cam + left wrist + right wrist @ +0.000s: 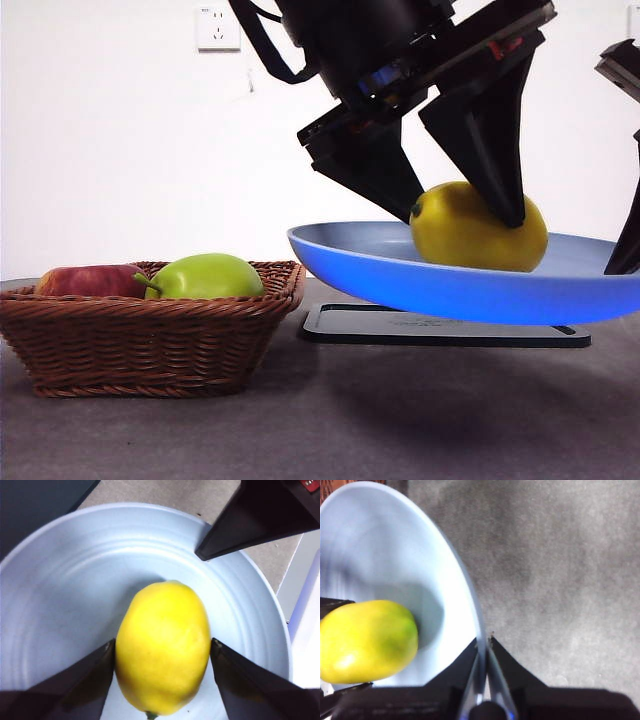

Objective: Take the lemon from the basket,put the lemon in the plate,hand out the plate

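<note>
The yellow lemon (470, 235) (162, 645) (365, 640) lies in the light blue plate (400, 275) (65, 580) (380, 540). The plate hangs tilted in the air above the table. My left gripper (465, 218) (162, 641) comes down from above, its jaws touching the lemon on both sides. At the far right, my right gripper (625, 250) (483, 645) is shut on the plate's rim. The brown wicker basket (150, 340) stands on the table at the left.
A green apple (205, 277) and a red apple (90, 281) lie in the basket. Under the raised plate, a flat black tray (440, 328) rests on the grey table. A white wall with a socket is behind.
</note>
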Available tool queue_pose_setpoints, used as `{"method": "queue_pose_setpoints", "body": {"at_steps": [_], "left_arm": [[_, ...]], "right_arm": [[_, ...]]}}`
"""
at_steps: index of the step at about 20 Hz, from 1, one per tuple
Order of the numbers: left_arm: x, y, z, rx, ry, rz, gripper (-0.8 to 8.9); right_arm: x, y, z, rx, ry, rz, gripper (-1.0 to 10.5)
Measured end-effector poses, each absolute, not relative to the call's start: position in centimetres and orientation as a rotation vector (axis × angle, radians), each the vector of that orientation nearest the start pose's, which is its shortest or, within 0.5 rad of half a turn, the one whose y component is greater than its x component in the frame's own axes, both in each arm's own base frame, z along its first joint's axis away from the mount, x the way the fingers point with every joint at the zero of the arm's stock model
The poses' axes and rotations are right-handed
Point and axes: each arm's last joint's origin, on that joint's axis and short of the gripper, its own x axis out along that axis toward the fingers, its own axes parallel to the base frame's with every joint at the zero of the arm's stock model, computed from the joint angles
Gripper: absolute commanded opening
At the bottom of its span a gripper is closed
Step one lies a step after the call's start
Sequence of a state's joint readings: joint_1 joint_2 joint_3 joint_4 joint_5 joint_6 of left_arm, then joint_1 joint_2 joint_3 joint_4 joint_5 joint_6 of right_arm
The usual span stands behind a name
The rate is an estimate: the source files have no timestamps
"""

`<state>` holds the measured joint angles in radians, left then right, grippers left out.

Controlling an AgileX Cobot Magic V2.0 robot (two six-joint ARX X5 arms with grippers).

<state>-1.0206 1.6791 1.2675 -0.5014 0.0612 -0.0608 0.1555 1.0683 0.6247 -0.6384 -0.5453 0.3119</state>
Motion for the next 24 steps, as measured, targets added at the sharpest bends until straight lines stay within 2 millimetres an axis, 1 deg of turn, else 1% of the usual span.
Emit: {"method": "queue_pose_setpoints", "body": {"at_steps": [2,4,8,10,12,14,17,20,22,24], "left_arm": [[18.5,-30.4,24.7,0.385,0.877,-0.972,3.27],[18.4,-29.9,25.4,0.373,0.872,-0.963,3.27],[17.8,-27.1,28.9,0.340,0.833,-0.943,3.27],[17.6,-25.6,29.9,0.338,0.850,-0.919,3.26],[17.3,-24.0,31.0,0.332,0.860,-0.896,3.26],[16.8,-22.5,32.4,0.310,0.831,-0.886,3.26],[15.8,-20.4,34.6,0.272,0.768,-0.882,3.25],[14.7,-18.4,36.1,0.264,0.723,-0.840,3.24],[13.9,-17.3,36.9,0.269,0.696,-0.802,3.24],[13.4,-16.4,37.4,0.273,0.673,-0.768,3.24]], "right_arm": [[17.8,4.3,20.2,0.487,1.188,0.447,0.0],[17.8,4.3,20.2,0.498,1.193,0.438,0.0],[18.2,3.8,20.0,0.530,1.201,0.400,0.0],[19.2,3.4,20.0,0.546,1.213,0.362,0.0],[20.9,3.1,20.5,0.545,1.210,0.323,0.0],[23.1,2.9,21.1,0.533,1.204,0.294,0.0],[27.0,2.7,22.1,0.528,1.187,0.287,0.0],[30.9,2.7,23.0,0.511,1.158,0.270,0.0],[33.3,2.7,22.9,0.511,1.156,0.266,0.0],[35.5,2.7,22.1,0.516,1.169,0.259,0.0]]}}
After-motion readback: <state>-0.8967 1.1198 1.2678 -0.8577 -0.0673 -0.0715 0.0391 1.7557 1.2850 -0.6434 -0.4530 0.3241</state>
